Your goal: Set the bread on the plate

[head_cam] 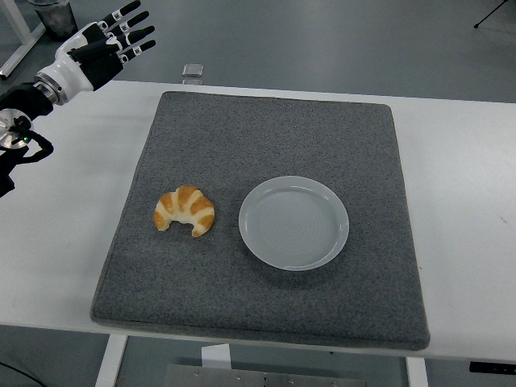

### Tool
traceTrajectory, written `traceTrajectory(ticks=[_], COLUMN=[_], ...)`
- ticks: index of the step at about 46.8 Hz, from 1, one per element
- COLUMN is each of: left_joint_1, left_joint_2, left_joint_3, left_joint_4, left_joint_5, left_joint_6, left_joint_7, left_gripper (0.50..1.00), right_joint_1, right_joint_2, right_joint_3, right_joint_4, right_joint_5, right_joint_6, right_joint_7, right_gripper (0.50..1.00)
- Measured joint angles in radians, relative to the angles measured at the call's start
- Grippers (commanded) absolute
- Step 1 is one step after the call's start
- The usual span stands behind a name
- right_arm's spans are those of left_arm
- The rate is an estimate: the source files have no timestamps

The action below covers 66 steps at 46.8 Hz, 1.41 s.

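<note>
A grey, felt-like mat [274,145] covers most of the white table [72,242], spreading out below and to the right of the fingers [133,32]. A small silvery object [192,71] lies at the table's far edge, just right of the fingertips and slightly lower. A dark container [50,16] stands left of the fingers, cut off by the picture's top.

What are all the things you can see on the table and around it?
Croissant: one, golden brown, on the mat's left half, beside the plate, not touching it.
Plate: one, pale grey, nothing on it, near the mat's middle.
Mat: one, dark grey, covering most of the table.
Table: one, white.
Small object: one, silvery, at the table's far edge; too small to identify.
Left hand: one, black and white, fingers spread, raised over the far left corner, holding nothing.
</note>
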Motion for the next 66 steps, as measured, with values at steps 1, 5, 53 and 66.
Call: traceTrajectory(ticks=[1, 5, 53, 66], left_joint_1=[0.001, 0.002, 0.019, 0.008], left_joint_2=[0.000, 0.000, 0.040, 0.171], left_joint_3=[0.000, 0.000, 0.004, 0.006], left_joint_4=[-0.001, -0.002, -0.003, -0.149], left_joint_5=[0.000, 0.000, 0.024, 0.141], left_joint_6=[0.000, 0.000, 0.000, 0.000], left_joint_7=[0.000, 0.000, -0.003, -0.007], left_gripper=[0.999, 0.999, 0.999, 0.999], right_joint_1=[0.000, 0.000, 0.000, 0.000], right_joint_2=[0.000, 0.000, 0.000, 0.000], right_joint_3=[0.000, 0.000, 0.000, 0.000], right_joint_4=[0.000, 0.000, 0.000, 0.000], right_joint_5=[0.000, 0.000, 0.000, 0.000], right_joint_6=[0.000, 0.000, 0.000, 0.000], right_joint_7=[0.000, 0.000, 0.000, 0.000], right_gripper=[0.952, 0.952, 0.952, 0.954])
